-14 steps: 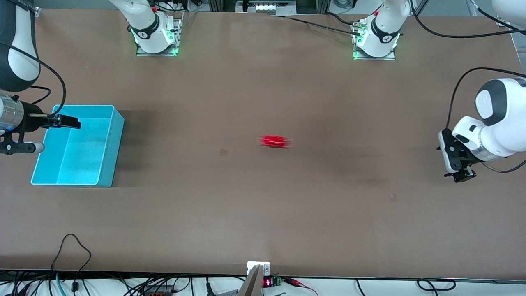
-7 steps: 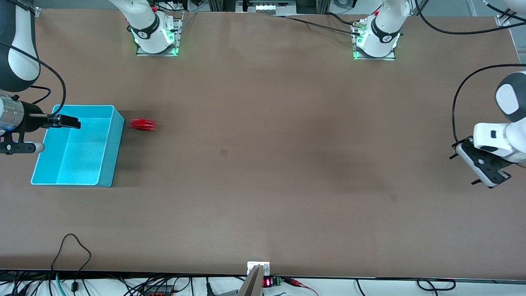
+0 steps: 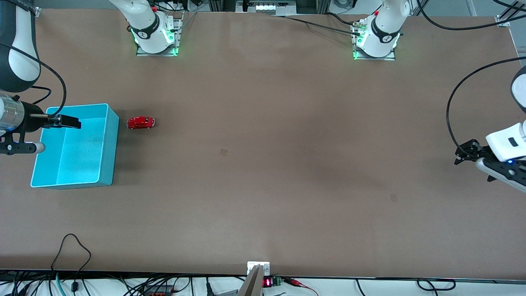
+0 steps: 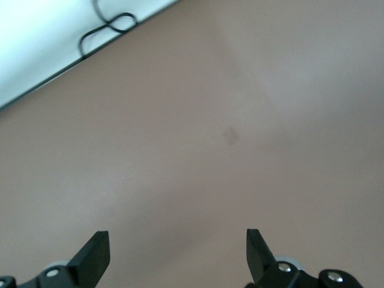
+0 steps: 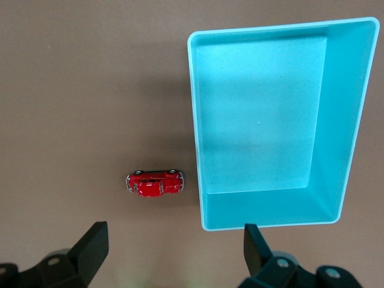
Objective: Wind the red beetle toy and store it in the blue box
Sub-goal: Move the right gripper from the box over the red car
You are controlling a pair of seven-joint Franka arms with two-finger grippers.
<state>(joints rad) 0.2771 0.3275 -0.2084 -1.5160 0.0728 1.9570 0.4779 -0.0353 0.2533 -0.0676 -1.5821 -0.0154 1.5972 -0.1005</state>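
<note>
We see the little red car (image 3: 141, 122) sitting on the brown tabletop (image 3: 263, 164), just beside the blue box (image 3: 106, 144), at its 3 o'clock in the front view. Our right tool (image 5: 174, 252) hangs wide open over the box's edge and holds nothing. Our left tool (image 4: 177, 258) rises wide open and empty over the left arm's end.

The red beetle toy (image 3: 141, 122) sits on the bench just beside the blue box (image 3: 104, 164), close to the box's wall but apart from it, a thin strip of bench showing between them. It is a tiny glossy red car with a rounded body and silvery ends (its windows catch the light), resting on its wheels with one end pointing at the box. The blue box is a light-blue rectangular bin with straight walls and a pale rim, open on top, nothing inside it, standing at the right arm's end of the bench.
</note>
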